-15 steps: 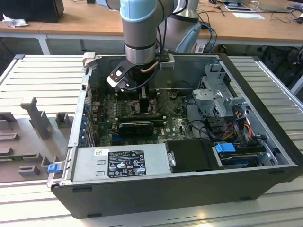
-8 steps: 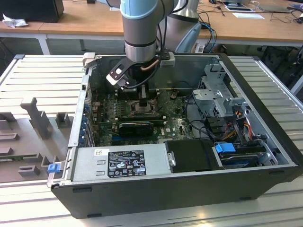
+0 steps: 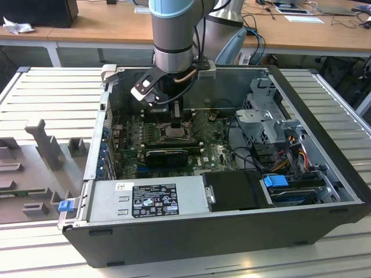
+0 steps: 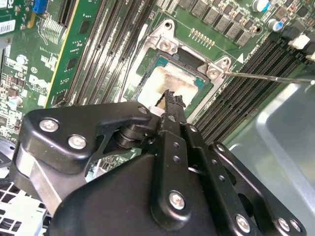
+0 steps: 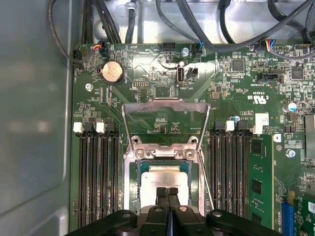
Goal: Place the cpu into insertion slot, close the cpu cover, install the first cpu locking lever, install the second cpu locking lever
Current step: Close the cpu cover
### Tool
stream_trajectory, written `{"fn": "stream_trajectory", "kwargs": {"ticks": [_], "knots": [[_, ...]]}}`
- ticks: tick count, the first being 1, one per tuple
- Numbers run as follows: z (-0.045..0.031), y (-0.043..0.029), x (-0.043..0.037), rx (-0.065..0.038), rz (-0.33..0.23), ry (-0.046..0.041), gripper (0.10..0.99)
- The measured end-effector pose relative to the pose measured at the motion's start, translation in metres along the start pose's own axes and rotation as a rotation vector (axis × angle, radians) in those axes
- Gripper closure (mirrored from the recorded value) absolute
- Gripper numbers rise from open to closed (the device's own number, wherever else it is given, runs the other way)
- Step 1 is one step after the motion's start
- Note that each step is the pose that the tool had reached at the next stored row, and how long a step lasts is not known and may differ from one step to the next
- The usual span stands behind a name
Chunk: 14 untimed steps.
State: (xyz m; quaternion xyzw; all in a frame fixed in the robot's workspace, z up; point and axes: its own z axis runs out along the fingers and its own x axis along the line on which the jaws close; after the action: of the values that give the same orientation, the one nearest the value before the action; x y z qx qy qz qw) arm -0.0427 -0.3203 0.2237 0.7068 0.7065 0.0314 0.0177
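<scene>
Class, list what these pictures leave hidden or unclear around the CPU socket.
Near edge of the cpu: first wrist view, behind the end effector.
Detail of the insertion slot: exterior view, too small.
End of the locking lever: second wrist view, cut off by the picture's edge.

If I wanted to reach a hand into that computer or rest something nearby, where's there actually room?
Bare room: the ribbed table on the exterior view's right of the case, and the flat power supply between circuit board and case wall. Crowded: the insertion slot, where the end effector hangs over the cpu, and the cable-packed drive cage.
</scene>
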Motion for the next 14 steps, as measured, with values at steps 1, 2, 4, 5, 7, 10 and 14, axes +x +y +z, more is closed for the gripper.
{"fn": "stream_trajectory", "kwargs": {"ticks": [1, 2, 4, 5, 7, 10, 14], "knots": [[0.0002, 0.0001, 0.0, 0.0, 0.0, -0.0001, 0.98], [0.0003, 0.0001, 0.0, 0.0, 0.0, -0.0001, 0.98], [0.0003, 0.0002, 0.0, 0.0, 0.0, -0.0002, 0.98], [0.0004, 0.0002, 0.0, 0.0, 0.0, -0.0001, 0.98], [-0.0015, 0.0003, 0.0001, 0.0, 0.0, 0.0, 0.98], [-0.0033, 0.0005, 0.0003, 0.0, 0.0, -0.0003, 0.98], [-0.0041, 0.0005, 0.0007, 0.0, 0.0, -0.001, 0.98]]}}
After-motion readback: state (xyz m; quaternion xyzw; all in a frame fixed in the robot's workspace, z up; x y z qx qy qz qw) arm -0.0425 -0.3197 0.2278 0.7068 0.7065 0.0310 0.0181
